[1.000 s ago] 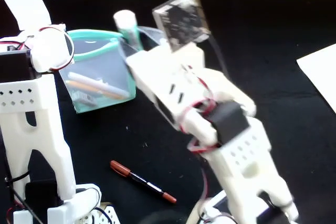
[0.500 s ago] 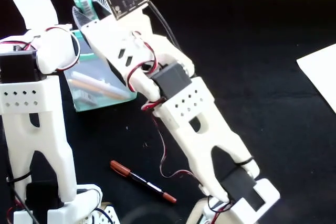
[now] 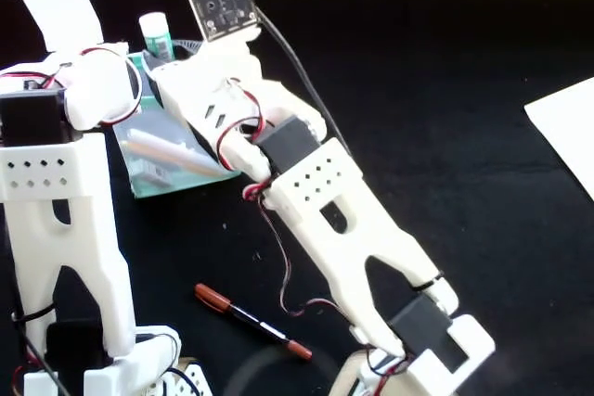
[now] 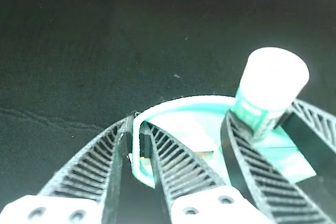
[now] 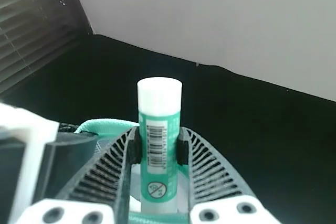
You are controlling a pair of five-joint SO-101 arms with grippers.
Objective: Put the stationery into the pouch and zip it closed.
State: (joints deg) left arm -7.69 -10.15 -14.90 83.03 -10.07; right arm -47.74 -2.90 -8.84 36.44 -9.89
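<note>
Up close, my right claw (image 5: 159, 141) grips the green glue stick (image 5: 159, 103); my left claw (image 4: 135, 132) pinches the teal-rimmed clear pouch (image 4: 184, 99).

The white plastic right arm (image 3: 316, 192), with black servo blocks and loose red wires, leans from its base at the near edge of the table far forward and to the left. It is stretched out low, and its square wrist camera board (image 3: 219, 1) is tipped up at the far end. The right gripper (image 5: 159, 139) has its 2 black ribbed fingers (image 5: 207, 166) clamped from both sides on an upright green-and-white glue stick with a white cap (image 5: 159, 98).

The white left arm (image 3: 56, 201) stands beside it as an upright column, bent forward at the top. The left gripper (image 4: 136, 129) pinches its 2 ribbed fingers (image 4: 173, 166) together, with the curved teal rim of the clear pouch (image 4: 178, 99) between them.
</note>
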